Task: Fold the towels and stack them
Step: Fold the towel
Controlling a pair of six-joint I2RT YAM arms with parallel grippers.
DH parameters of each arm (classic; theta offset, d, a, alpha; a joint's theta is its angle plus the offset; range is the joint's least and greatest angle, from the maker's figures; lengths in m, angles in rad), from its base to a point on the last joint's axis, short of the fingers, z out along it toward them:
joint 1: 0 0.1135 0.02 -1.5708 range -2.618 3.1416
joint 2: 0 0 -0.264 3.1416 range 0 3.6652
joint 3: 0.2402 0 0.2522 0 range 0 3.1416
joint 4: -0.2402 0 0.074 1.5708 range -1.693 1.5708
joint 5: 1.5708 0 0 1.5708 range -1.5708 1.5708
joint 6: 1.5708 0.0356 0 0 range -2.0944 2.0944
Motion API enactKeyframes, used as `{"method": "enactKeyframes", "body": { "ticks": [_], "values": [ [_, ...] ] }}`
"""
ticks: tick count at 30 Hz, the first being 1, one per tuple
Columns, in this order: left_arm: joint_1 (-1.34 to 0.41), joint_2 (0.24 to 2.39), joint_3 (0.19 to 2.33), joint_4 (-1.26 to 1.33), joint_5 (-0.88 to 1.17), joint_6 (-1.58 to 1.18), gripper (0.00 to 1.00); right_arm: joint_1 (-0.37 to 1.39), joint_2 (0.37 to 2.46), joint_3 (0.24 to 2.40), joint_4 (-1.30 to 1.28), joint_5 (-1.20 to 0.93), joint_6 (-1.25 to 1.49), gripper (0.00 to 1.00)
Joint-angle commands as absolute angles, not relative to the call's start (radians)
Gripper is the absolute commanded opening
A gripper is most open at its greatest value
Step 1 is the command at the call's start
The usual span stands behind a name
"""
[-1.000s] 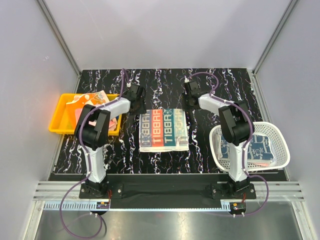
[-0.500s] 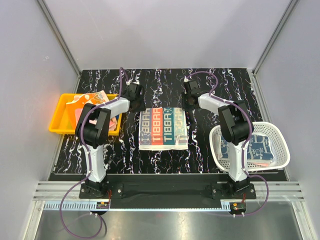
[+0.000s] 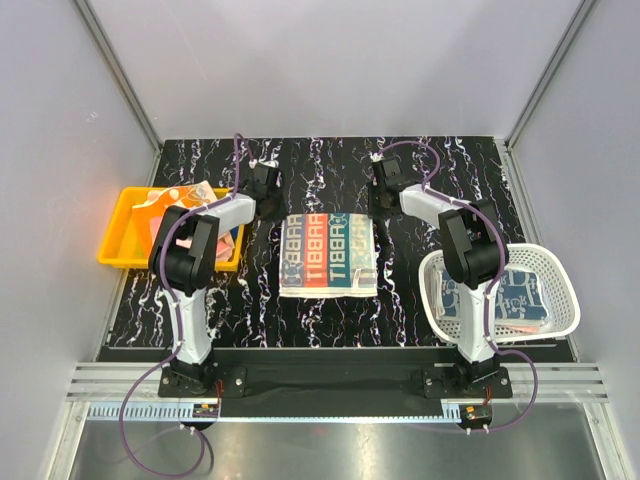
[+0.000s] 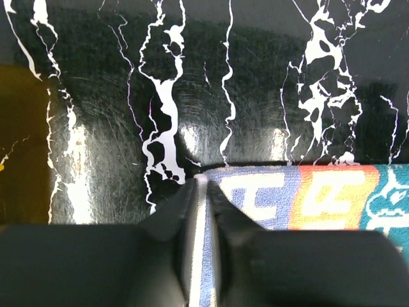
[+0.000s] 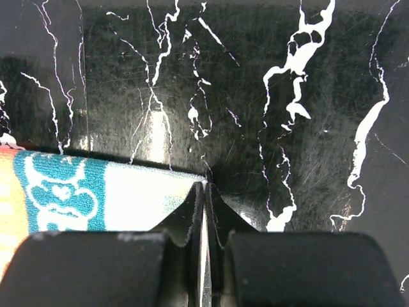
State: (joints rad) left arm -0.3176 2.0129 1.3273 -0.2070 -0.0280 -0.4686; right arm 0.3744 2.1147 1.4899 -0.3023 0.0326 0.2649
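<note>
A printed towel (image 3: 328, 255) lies flat in the middle of the black surface (image 3: 420, 300), which has white squiggles on it. The towel has stripes of orange, teal, blue and white, with big letters across it.

The left claw (image 3: 272, 208) is at the far left corner of the printed towel. In the left wrist view its two fingers (image 4: 192, 214) are almost together. A thin strip of the towel's edge shows between them. So the left claw is clamped on the printed towel, down low by the surface.

The right claw (image 3: 376, 210) is at the far right corner of the printed towel. In the right wrist view its fingers (image 5: 190, 214) are pressed tight together, right at the white corner next to a teal cartoon shape. A thin pale line of cloth shows between them, so this claw is pinching the printed towel too.

Left of the printed towel, well apart from it, sits a yellow tray (image 3: 115, 248). The orange and pink cloths (image 3: 178, 203) lie in the tray.

Right of the printed towel, also apart from it, sits a white basket (image 3: 570, 300). The blue printed cloths (image 3: 505, 295) lie inside the basket.
</note>
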Motion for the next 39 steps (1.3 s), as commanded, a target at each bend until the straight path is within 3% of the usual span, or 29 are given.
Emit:
{"method": "enactKeyframes", "body": {
  "ticks": [1, 3, 4, 24, 39],
  "values": [
    [-0.31, 2.013, 1.364, -0.147, 0.02, -0.449, 0.11, 0.365, 2.126, 1.531, -0.295, 0.02, 0.249, 0.05],
    [-0.311, 2.01, 1.361, -0.132, 0.037, -0.446, 0.08, 0.365, 2.118, 1.529, -0.287, 0.012, 0.255, 0.05],
    [-0.31, 2.006, 1.365, -0.124, 0.047, -0.452, 0.0, 0.365, 2.109, 1.537, -0.287, 0.009, 0.255, 0.04],
    [-0.311, 1.763, 1.203, -0.041, 0.018, -0.479, 0.0, 0.365, 1.895, 1.418, -0.222, 0.002, 0.298, 0.01],
    [-0.34, 1.49, 0.861, 0.08, 0.034, -0.537, 0.0, 0.377, 1.588, 1.025, -0.118, -0.092, 0.442, 0.01]
  ]
}}
